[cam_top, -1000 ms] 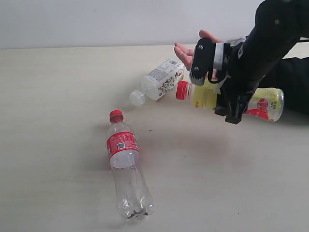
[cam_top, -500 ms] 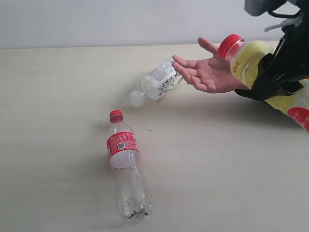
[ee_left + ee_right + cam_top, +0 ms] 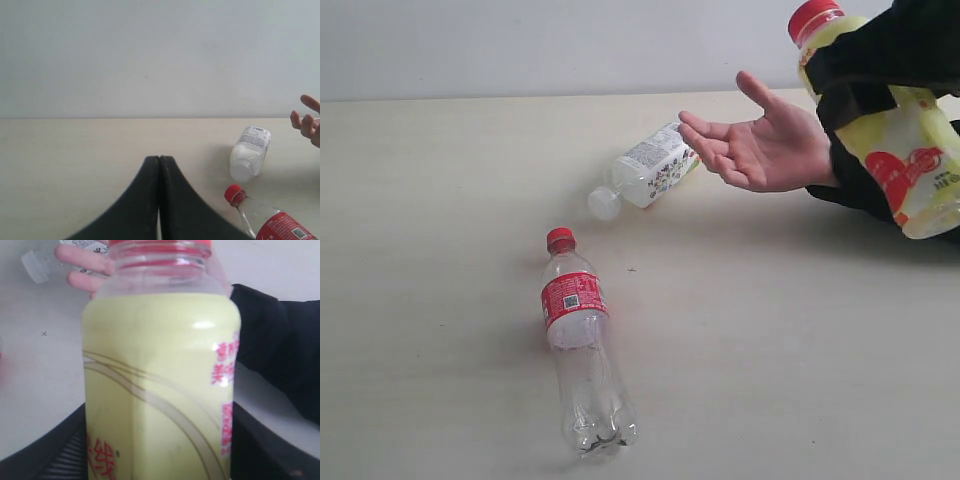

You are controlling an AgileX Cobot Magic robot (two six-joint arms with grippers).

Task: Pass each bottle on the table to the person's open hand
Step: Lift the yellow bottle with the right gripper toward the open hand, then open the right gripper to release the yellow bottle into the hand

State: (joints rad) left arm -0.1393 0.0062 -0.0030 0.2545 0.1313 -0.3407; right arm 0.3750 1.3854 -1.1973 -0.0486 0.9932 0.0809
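Observation:
My right gripper (image 3: 863, 72) is shut on the yellow bottle (image 3: 905, 165), held tilted in the air with its red cap (image 3: 815, 16) up, just right of the open hand (image 3: 770, 150). In the right wrist view this yellow bottle (image 3: 160, 380) fills the frame between the black fingers (image 3: 47, 452), with the hand (image 3: 85, 270) behind it. The small white-capped bottle (image 3: 648, 168) lies on the table (image 3: 440, 200) left of the hand. The clear bottle with red label (image 3: 580, 340) lies nearer the front. My left gripper (image 3: 159, 161) is shut and empty, high over the table. The white bottle with green label is the small one left of the hand.
The person's black sleeve (image 3: 865, 190) rests on the table at the right, under the raised bottle. In the left wrist view the small bottle (image 3: 250, 152) and the clear bottle's red cap (image 3: 234, 195) lie off to one side of the shut jaws. A pale wall (image 3: 570, 40) backs the table.
My right gripper has lifted the yellow bottle higher and to the right, tipping it more upright beside the hand. The hand is now uncovered. The other bottles have not moved.

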